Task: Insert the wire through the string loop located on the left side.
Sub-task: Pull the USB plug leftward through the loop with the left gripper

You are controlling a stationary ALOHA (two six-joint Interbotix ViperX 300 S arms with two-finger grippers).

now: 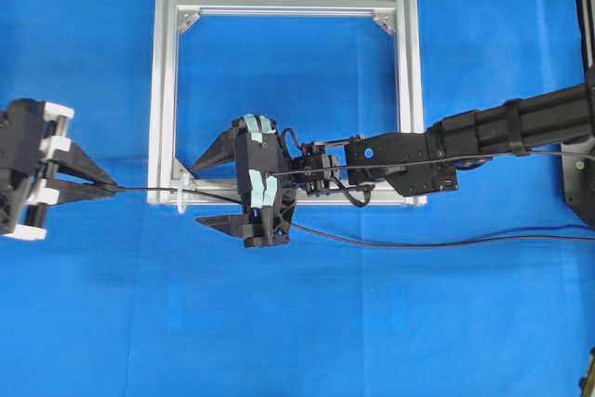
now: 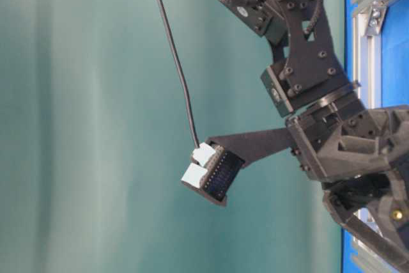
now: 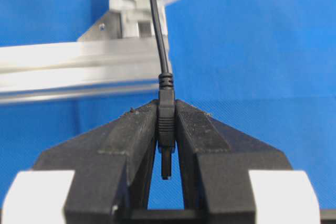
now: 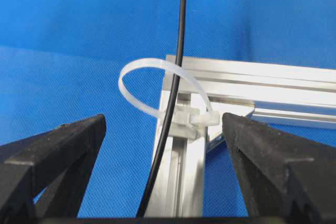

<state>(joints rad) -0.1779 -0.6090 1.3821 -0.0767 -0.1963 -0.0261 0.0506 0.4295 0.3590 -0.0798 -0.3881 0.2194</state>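
Wire [image 4: 176, 103] runs through your string loop [image 4: 137, 74]; left tool [image 3: 166, 145] pinches its plug tight, right tool [image 1: 216, 188] gapes wide, holding nothing.

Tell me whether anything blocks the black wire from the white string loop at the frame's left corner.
Nothing visible does. The thin black wire already runs through the whitish string loop on the corner of the silver aluminium frame. The left pincer is shut on its plug, past the loop; the right pincer stands open around it.
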